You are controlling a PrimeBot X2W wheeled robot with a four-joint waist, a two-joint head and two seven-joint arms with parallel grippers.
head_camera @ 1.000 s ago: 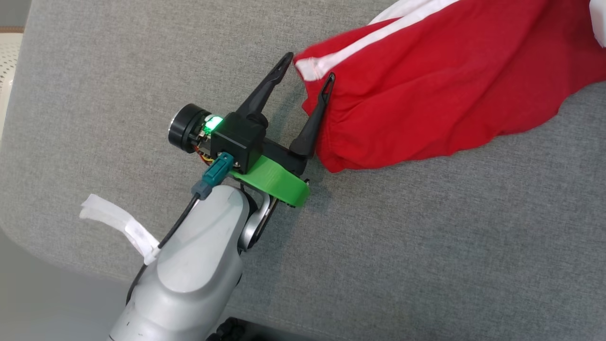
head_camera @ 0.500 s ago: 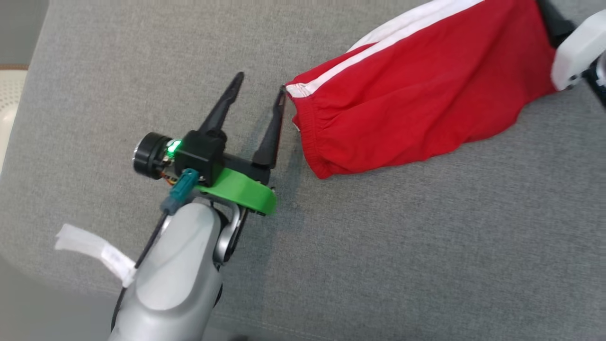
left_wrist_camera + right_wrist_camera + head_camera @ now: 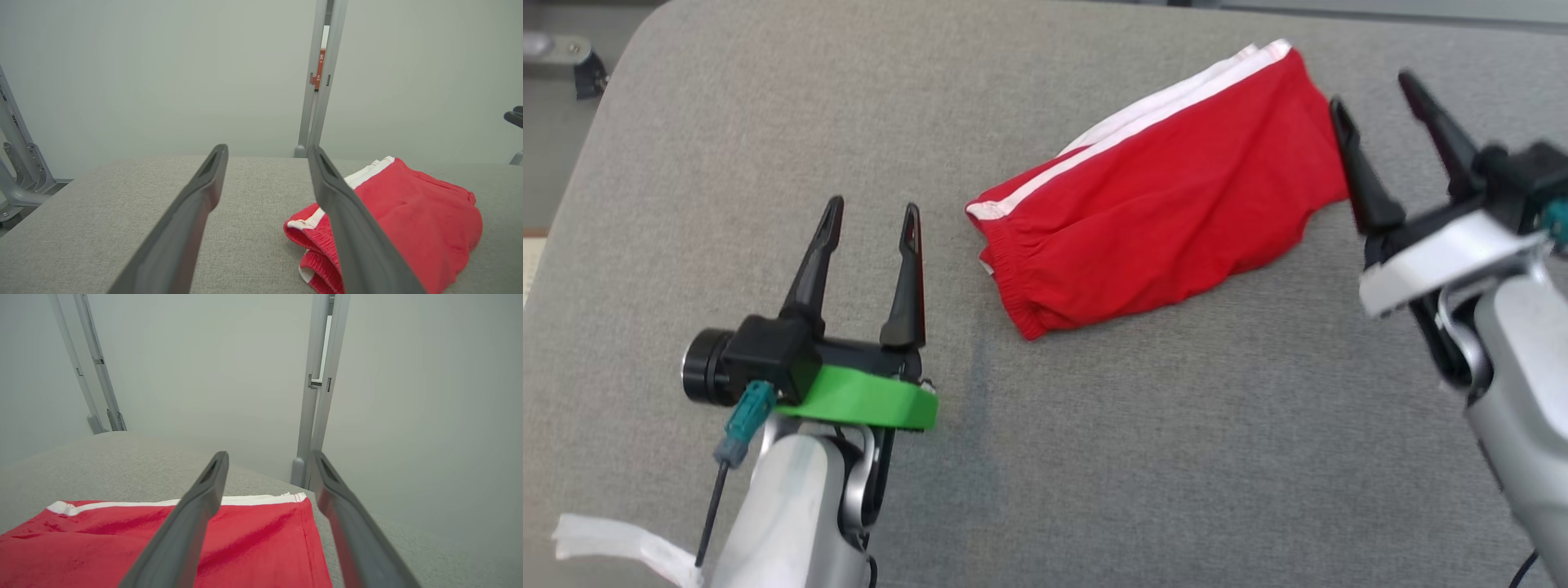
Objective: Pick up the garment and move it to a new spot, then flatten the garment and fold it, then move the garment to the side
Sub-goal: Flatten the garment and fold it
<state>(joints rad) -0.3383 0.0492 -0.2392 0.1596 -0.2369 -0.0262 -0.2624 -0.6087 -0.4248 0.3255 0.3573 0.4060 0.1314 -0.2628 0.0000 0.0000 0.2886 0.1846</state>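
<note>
Red cloth shorts, white-striped (image 3: 1168, 220), lie on grey fabric surface (image 3: 1176, 457), bare room all round; left fingers (image 3: 814, 261) and right fingers (image 3: 1357, 167) spread, empty.

One garment (image 3: 1168, 212), one left hand (image 3: 874, 204), one right hand (image 3: 1370, 88).

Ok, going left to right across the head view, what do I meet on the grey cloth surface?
In order: left gripper, dark fingers open, on a green mount → folded red fabric shorts with white side stripes → right gripper, dark fingers open, on a white mount.
</note>
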